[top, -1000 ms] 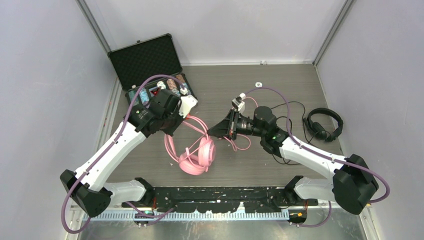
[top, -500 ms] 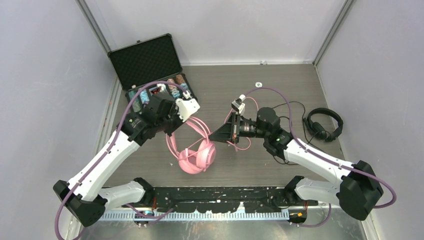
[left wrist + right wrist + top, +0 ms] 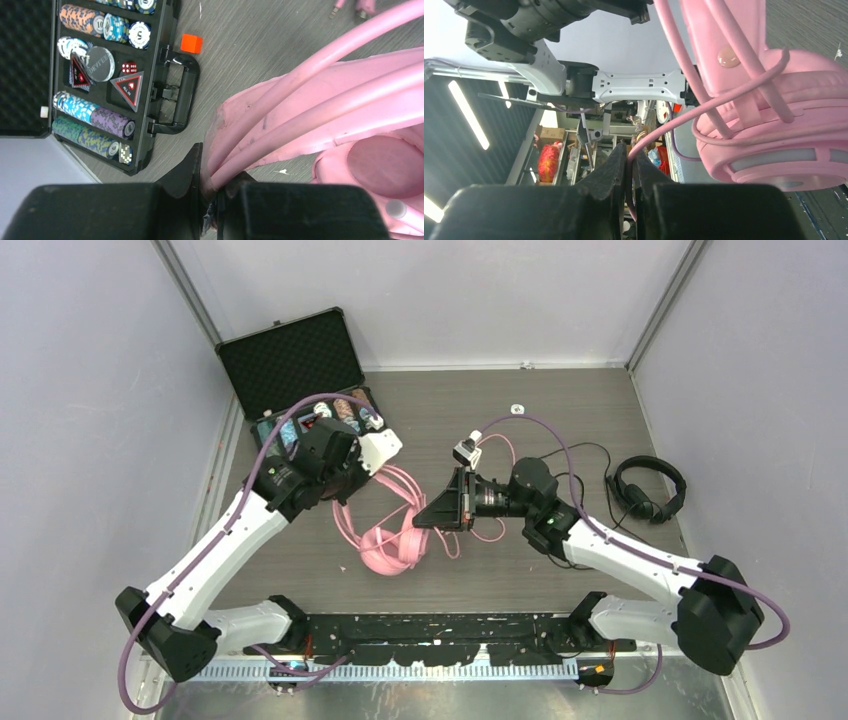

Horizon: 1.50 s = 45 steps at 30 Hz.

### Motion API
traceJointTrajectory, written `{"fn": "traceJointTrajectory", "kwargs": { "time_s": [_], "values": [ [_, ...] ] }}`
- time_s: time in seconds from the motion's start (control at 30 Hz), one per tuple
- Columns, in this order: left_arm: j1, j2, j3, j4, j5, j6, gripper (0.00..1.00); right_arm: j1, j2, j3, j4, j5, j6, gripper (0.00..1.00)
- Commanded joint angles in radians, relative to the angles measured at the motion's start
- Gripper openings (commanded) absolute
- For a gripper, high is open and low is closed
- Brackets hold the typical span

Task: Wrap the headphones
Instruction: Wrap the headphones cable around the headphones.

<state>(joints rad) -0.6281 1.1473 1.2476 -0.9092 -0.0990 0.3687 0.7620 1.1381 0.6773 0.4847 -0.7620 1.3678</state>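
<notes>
The pink headphones [image 3: 392, 546] hang tilted just over the table's middle, their headband [image 3: 320, 100] rising to my left gripper [image 3: 345, 496]. That gripper [image 3: 212, 176] is shut on the headband's end, with the band's two pink tubes [image 3: 300, 65] pinched along it. My right gripper [image 3: 418, 522] sits just right of the ear cups [image 3: 774, 125]. It [image 3: 629, 156] is shut on the pink cable [image 3: 704, 107], which runs from its jaws across the cups. The black headphones [image 3: 650, 490] lie at the far right with their thin black cable [image 3: 585, 452], away from both grippers.
An open black case of poker chips [image 3: 300, 370] stands at the back left, its handle [image 3: 182, 90] close to my left gripper. A small red cube [image 3: 191, 43] lies by the case. A small white disc [image 3: 517, 409] sits at the back centre.
The right gripper has moved slightly nearer with the cable. The pink headphones have turned a little, and a cable loop now hangs at their right.
</notes>
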Motion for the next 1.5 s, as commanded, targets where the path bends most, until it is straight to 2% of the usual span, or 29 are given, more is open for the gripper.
{"fn": "traceJointTrajectory", "kwargs": {
  "time_s": [0.0, 0.3, 0.63, 0.9, 1.1, 1.47],
  "values": [
    [0.009, 0.016, 0.070, 0.027, -0.077, -0.128, 0.00, 0.019, 0.039, 0.041, 0.119, -0.016, 0.019, 0.12],
    [0.009, 0.029, 0.111, -0.033, -0.228, -0.503, 0.00, 0.030, 0.093, 0.091, 0.138, 0.049, -0.022, 0.12],
    [0.009, -0.042, 0.113, -0.038, -0.338, -0.800, 0.00, 0.076, 0.057, 0.158, -0.118, 0.175, -0.251, 0.13],
    [0.009, -0.060, 0.106, -0.050, -0.375, -0.953, 0.00, 0.129, 0.028, 0.172, -0.211, 0.261, -0.340, 0.15],
    [0.008, -0.066, 0.102, -0.048, -0.398, -0.997, 0.00, 0.145, 0.019, 0.186, -0.250, 0.285, -0.381, 0.16],
    [0.011, -0.139, 0.068, 0.049, -0.314, -1.106, 0.00, 0.192, 0.006, 0.150, -0.304, 0.400, -0.541, 0.17]
  ]
}}
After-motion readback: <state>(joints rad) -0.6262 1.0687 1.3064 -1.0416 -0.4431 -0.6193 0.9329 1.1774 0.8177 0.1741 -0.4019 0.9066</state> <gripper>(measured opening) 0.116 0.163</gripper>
